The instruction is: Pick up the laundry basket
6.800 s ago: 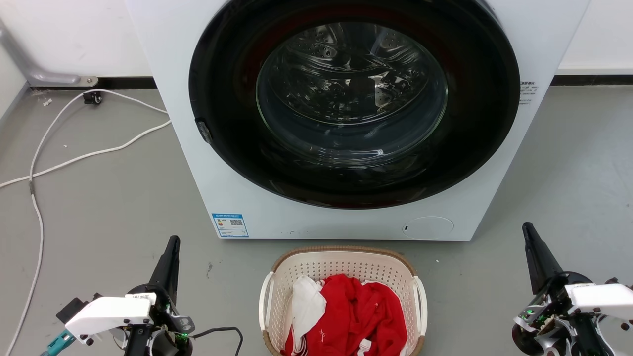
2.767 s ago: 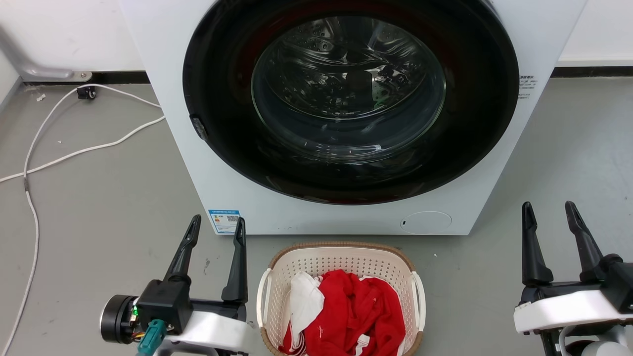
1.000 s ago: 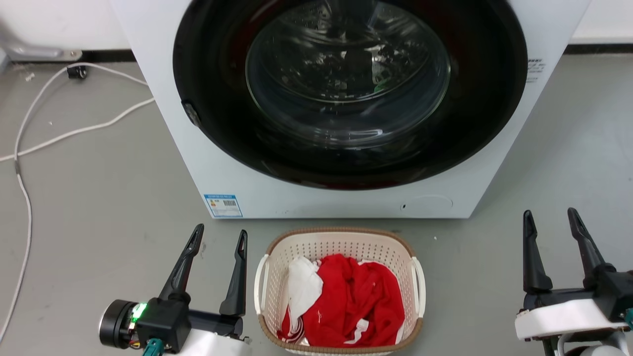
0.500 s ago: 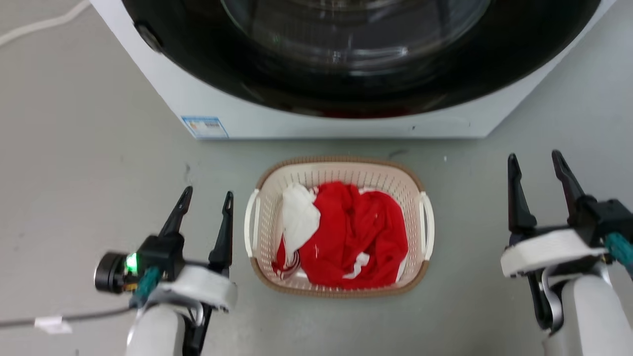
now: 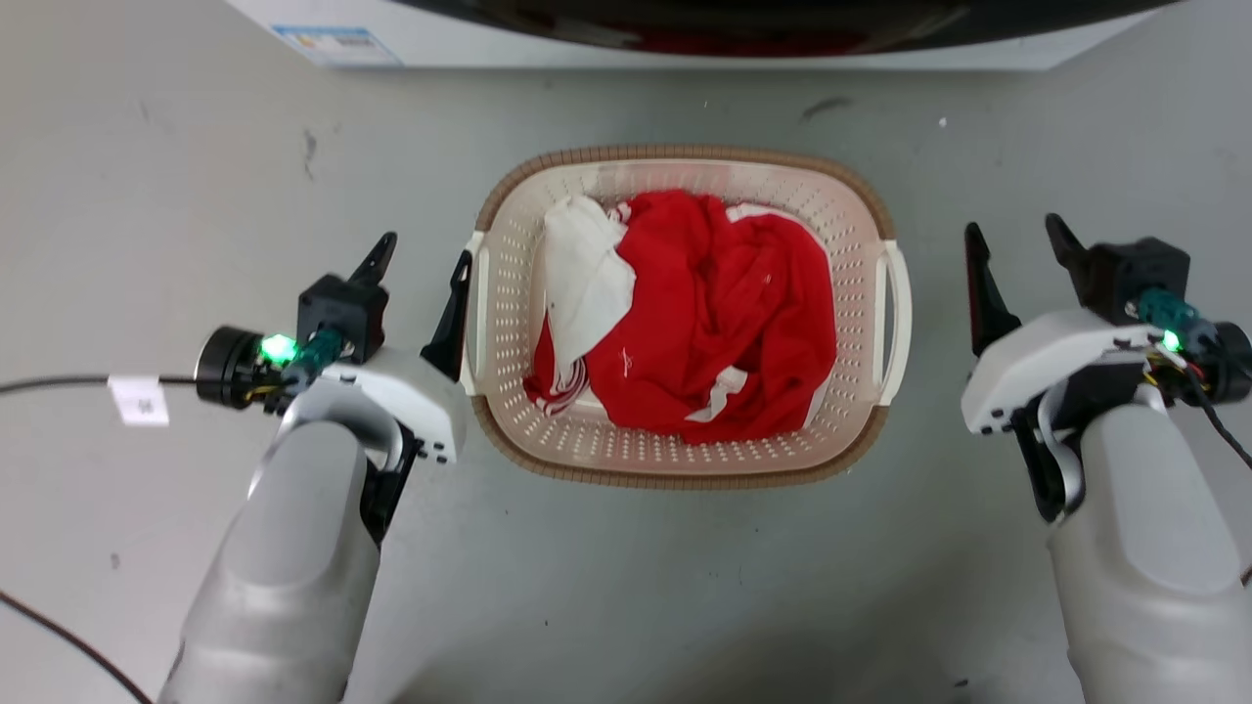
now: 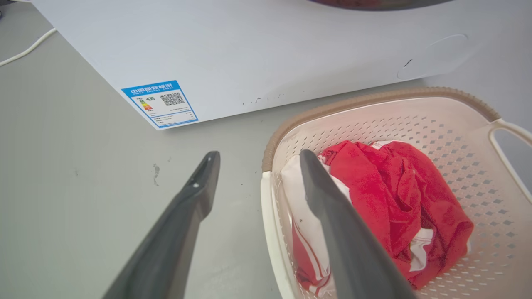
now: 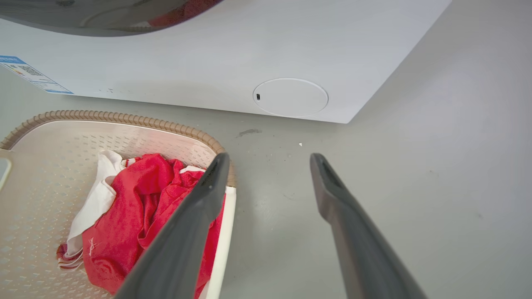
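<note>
The basket [image 5: 626, 448] sits on the floor [image 5: 196, 147] just near of the washer [image 5: 469, 41], with red and white clothes [image 5: 724, 323] heaped inside. The left gripper [image 5: 425, 249] is spread wide, its inner finger right beside the left handle. The right gripper [image 5: 1011, 227], also wide, is slightly off the right handle.

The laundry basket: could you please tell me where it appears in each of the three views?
Head view: the laundry basket sits in the centre, slightly above the middle.
Left wrist view: the laundry basket is at the lower right, cut off by the bottom edge.
Right wrist view: the laundry basket is at the lower left, cut off by the left edge.
Shared landmark: the washer's blue label, seen in all three.
</note>
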Motion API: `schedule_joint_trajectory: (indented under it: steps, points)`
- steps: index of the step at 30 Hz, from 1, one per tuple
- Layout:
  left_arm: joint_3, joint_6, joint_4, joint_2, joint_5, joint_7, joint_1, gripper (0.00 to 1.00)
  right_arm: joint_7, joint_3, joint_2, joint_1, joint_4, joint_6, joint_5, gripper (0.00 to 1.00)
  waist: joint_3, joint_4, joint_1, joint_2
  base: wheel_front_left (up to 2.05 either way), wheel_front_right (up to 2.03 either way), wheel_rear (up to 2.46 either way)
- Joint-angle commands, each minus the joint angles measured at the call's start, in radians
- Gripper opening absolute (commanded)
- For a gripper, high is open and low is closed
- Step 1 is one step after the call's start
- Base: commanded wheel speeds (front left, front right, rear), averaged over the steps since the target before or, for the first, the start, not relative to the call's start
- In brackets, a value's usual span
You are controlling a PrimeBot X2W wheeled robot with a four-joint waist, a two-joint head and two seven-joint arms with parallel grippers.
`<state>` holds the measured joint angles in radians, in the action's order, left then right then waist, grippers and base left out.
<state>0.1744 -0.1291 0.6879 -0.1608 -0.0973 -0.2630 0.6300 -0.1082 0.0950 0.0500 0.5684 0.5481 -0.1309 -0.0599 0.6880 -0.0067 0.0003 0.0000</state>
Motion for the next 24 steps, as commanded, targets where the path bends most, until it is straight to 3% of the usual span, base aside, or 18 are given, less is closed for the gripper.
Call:
schedule_joint_trajectory:
  steps: [1,11,24]
  points:
    - [0.022,0.0,0.026,-0.009,-0.014,-0.003,0.041,1.0,0.008,-0.007,0.001,0.038,0.028,0.0,0.02,1.0,0.051,0.008,-0.0003,0.0,0.0,0.0,0.0]
    - [0.247,0.0,0.293,-0.053,-0.149,0.036,0.221,1.0,0.106,-0.077,0.0,0.18,0.259,0.0,0.062,1.0,0.122,0.009,-0.0003,0.0,0.0,0.0,0.0]
    - [0.485,0.0,0.396,-0.074,-0.324,0.081,0.323,1.0,0.239,-0.163,0.001,0.3,0.449,0.0,0.092,1.0,0.162,0.016,-0.0003,0.0,0.0,0.0,0.0]
